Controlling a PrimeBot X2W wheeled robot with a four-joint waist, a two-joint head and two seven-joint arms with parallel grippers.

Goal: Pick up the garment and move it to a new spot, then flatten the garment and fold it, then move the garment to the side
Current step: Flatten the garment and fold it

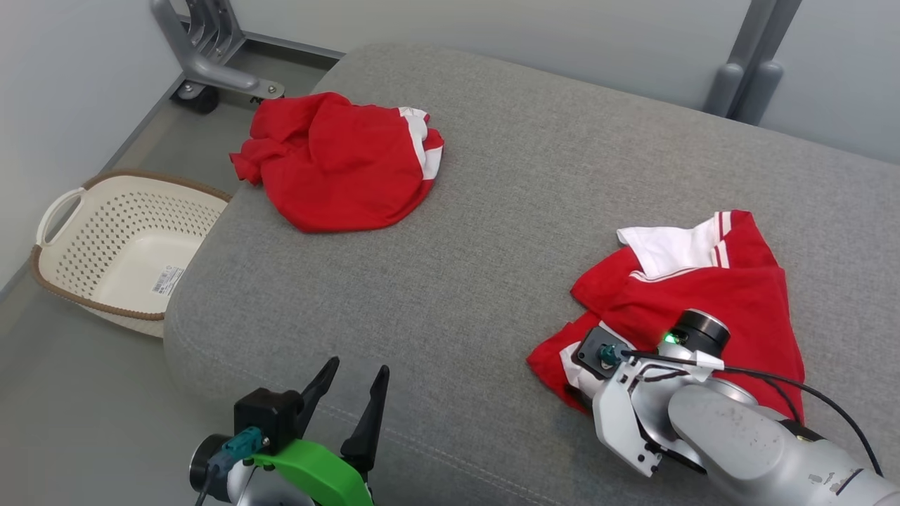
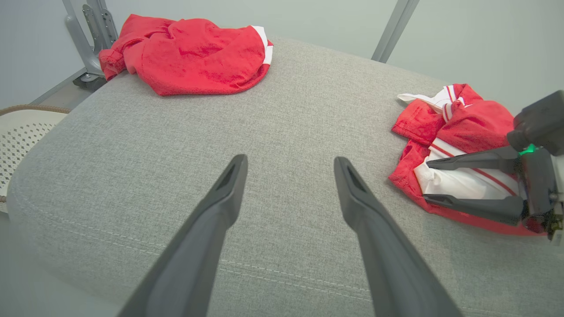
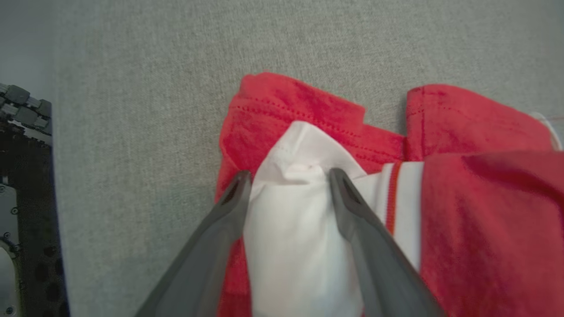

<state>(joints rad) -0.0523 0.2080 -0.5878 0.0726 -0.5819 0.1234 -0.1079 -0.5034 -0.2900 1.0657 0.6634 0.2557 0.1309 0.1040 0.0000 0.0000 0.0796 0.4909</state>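
Left gripper: stood wide apart, empty, above the cushion's front edge.
Right gripper: stood wide apart, astride the garment's white fold, cushion's right side.

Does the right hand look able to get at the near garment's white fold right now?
Probably yes: the right hand is open, its fingers on either side of the white fold of the garment, with nothing covering it.

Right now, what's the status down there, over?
Left gripper open, at the grey cushion's front edge. Right gripper open, jaws straddling a white fold of the red-and-white garment, not yet pinched. Second red garment lies apart, far left.
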